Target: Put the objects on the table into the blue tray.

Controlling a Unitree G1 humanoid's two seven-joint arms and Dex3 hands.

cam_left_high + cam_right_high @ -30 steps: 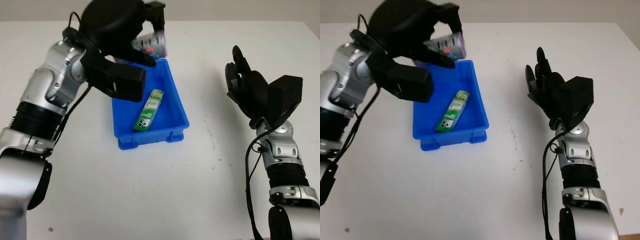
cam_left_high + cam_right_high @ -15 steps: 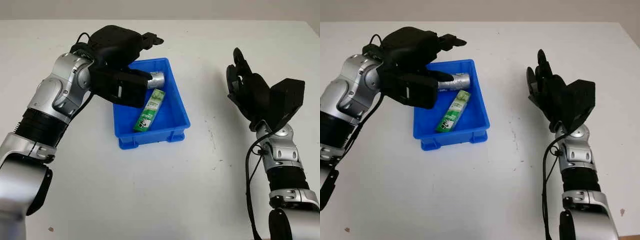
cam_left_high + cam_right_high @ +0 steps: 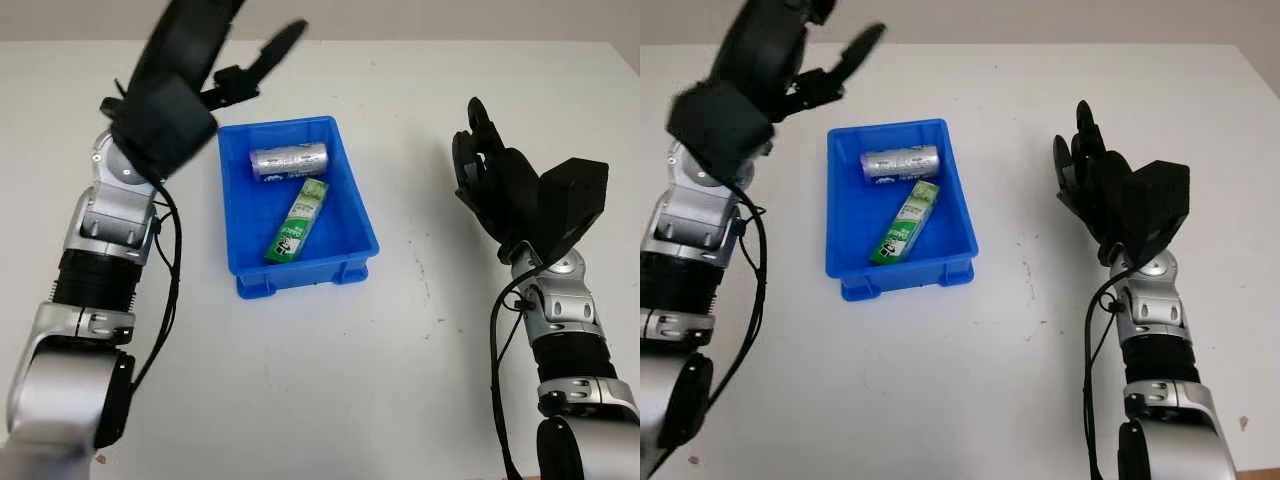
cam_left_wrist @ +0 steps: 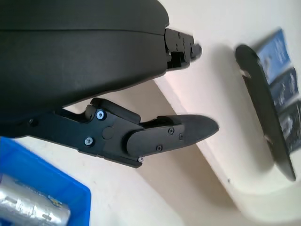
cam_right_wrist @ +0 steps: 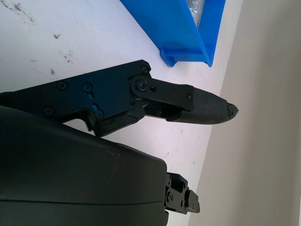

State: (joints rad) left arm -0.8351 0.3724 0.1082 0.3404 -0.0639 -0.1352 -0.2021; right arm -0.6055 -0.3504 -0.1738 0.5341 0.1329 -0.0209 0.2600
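Observation:
The blue tray [image 3: 352,236] stands on the white table, left of centre. Inside it a silver can [image 3: 288,160] lies on its side at the far end, and a green packet [image 3: 300,220] lies lengthwise below it. My left hand [image 3: 215,70] is raised above the table to the tray's far left, open and holding nothing. In the left wrist view the silver can [image 4: 33,211] and a corner of the blue tray [image 4: 77,197] appear. My right hand [image 3: 495,180] stays raised and open to the right of the tray; in its wrist view the blue tray [image 5: 181,35] is seen.
The white table [image 3: 300,380] stretches bare in front of the tray and between the tray and the right arm. A dark long, narrow thing with blue and dark packets beside it lies beyond the table's far edge in the left wrist view.
The left hand lowered the silver can into the tray's far end, let it go and lifted away up and to the left. The right hand has not moved.

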